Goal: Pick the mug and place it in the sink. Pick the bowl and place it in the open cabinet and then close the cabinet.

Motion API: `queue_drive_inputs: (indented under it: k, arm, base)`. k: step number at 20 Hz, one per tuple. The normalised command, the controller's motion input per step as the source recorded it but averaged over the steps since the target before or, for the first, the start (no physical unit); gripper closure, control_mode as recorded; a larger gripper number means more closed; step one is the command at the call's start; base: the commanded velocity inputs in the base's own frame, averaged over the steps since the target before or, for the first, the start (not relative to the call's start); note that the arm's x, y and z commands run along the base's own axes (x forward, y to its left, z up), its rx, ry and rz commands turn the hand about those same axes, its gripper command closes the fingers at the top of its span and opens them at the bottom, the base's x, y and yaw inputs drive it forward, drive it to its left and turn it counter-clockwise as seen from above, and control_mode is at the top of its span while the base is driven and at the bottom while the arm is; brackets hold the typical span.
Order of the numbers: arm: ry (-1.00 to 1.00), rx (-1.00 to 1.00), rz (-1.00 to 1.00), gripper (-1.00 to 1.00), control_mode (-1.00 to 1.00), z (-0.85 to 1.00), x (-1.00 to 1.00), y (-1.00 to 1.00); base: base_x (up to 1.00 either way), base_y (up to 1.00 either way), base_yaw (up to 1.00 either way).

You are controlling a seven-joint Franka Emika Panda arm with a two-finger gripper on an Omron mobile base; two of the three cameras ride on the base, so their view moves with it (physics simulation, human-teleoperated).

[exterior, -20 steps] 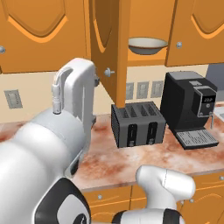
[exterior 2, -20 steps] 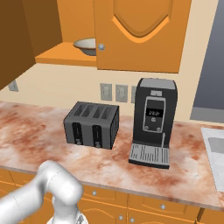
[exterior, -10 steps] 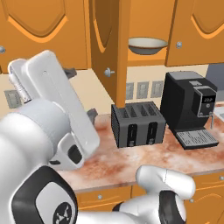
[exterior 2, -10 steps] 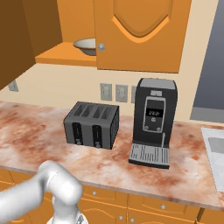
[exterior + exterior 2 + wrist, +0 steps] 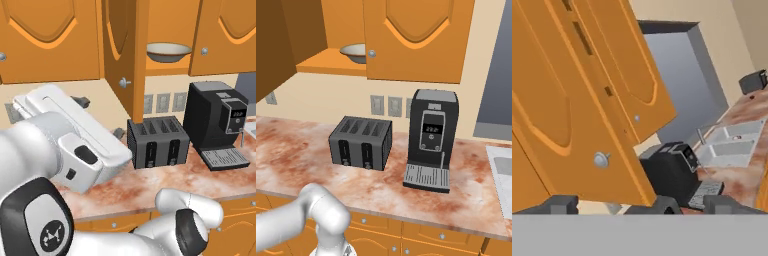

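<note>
The bowl [image 5: 169, 50] [image 5: 356, 51] sits on the shelf of the open cabinet [image 5: 165, 70], above the toaster. The cabinet's door [image 5: 131, 55] [image 5: 587, 115] stands swung out, edge-on to the left base view, with a round silver knob [image 5: 125, 82] [image 5: 601, 160]. My gripper [image 5: 99, 117] [image 5: 643, 205] hangs left of and below that knob, close to the door's face, open with nothing between its fingers. The sink [image 5: 732, 145] [image 5: 501, 172] lies far right past the coffee machine. A tiny red speck shows in one basin, too small to tell whether it is the mug.
A black toaster [image 5: 157, 142] [image 5: 362, 142] and a black coffee machine [image 5: 217, 125] [image 5: 431, 140] stand on the marbled counter [image 5: 306, 155] under the shelf. A shut cabinet door [image 5: 416, 40] hangs right of the bowl. My bulky arm blocks the left half of the left base view.
The arm has swung its hand over to the left, from upright beside the open door, then down and a little back to the right. Bowl, door and base have not moved.
</note>
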Motion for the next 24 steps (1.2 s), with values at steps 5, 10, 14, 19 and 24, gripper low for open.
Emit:
queue_drive_inputs:
  k: [5, 10, 14, 19, 24]
  arm:
    - [0.36, -0.34, -0.09, -1.00, -1.00, -0.01, 0.42, -0.35]
    - [0.22, -0.22, 0.00, -1.00, -1.00, -0.24, 0.54, -0.25]
    - [0.01, -0.19, 0.00, -1.00, -1.00, -0.33, 0.41, -0.11]
    - [0.00, -0.20, 0.00, -1.00, -1.00, -0.42, 0.30, -0.17]
    - [-0.04, -0.17, 0.00, -1.00, -1.00, -0.29, 0.04, -0.39]
  base:
    - [0.00, 0.00, 0.00]
    - [0.00, 0.00, 0.00]
    - [0.00, 0.00, 0.00]
    - [0.00, 0.00, 0.00]
    - [0.00, 0.00, 0.00]
